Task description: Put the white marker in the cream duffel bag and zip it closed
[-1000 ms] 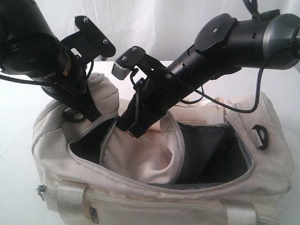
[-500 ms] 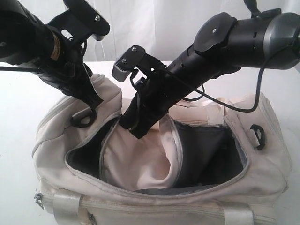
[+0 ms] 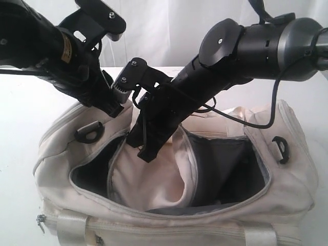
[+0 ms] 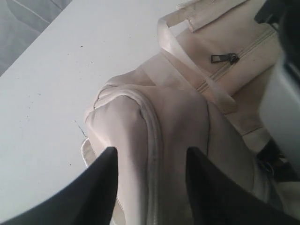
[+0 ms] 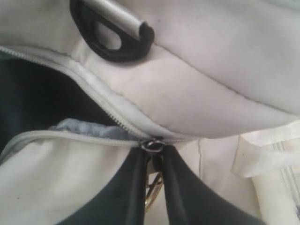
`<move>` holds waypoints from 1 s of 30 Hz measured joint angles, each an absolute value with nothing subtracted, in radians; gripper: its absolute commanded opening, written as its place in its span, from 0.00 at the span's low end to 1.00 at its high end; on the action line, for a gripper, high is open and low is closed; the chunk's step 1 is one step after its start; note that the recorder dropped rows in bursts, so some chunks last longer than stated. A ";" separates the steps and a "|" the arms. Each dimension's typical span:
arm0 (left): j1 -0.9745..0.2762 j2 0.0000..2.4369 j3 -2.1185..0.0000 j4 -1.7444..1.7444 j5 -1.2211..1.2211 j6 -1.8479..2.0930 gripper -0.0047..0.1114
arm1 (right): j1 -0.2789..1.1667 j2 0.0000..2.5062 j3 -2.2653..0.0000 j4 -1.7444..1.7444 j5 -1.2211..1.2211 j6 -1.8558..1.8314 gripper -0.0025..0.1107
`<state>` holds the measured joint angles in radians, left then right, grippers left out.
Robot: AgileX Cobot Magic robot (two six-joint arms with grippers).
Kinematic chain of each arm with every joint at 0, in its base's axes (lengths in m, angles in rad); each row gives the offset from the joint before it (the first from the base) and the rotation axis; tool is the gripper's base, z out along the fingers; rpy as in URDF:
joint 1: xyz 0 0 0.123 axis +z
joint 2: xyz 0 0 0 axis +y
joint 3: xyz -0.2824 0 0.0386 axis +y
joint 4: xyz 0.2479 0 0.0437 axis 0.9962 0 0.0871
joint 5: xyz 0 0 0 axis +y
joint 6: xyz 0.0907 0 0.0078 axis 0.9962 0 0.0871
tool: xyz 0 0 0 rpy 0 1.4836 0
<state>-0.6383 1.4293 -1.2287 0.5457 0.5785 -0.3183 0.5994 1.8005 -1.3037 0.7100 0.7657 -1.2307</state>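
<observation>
**Right gripper holds the open bag; marker out of sight**

Your left gripper point(image 4: 151, 154) is open above a raised fold of cream fabric at the left end of the bag point(image 3: 287, 174). Its two black fingers stand apart. Your right gripper point(image 5: 152, 154) reaches across the middle towards that same end. Its fingers are all but together, pinching the metal zip pull point(image 5: 151, 190) where the two rows of grey teeth meet. The bag sits on a white table point(image 3: 20, 118) with its top zip wide open, and the dark lining point(image 3: 225, 164) shows inside. A slack panel of cream fabric sags into the opening below the right gripper. A black plastic loop point(image 3: 89, 132) lies on the bag near the left gripper. The marker shows in no view, and you cannot tell whether it is inside.
</observation>
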 measured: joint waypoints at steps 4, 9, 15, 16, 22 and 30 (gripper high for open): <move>-0.638 1.433 -1.229 0.572 0.594 -0.318 0.50 | 0.599 1.796 -1.304 0.703 0.763 -1.219 0.03; -0.634 1.434 -1.229 0.604 0.620 -0.329 0.50 | 0.602 1.752 -1.304 0.699 0.710 -1.205 0.03; -0.585 1.434 -1.229 0.607 0.648 -0.331 0.50 | 0.600 1.718 -1.304 0.694 0.709 -1.189 0.03; -0.578 1.434 -1.229 0.607 0.650 -0.331 0.50 | 0.600 1.718 -1.304 0.694 0.717 -1.188 0.03; -0.562 1.434 -1.229 0.594 0.644 -0.333 0.50 | 0.600 1.718 -1.304 0.692 0.720 -1.184 0.03; -0.506 1.439 -1.229 0.554 0.644 -0.335 0.11 | 0.600 1.718 -1.304 0.694 0.718 -1.184 0.03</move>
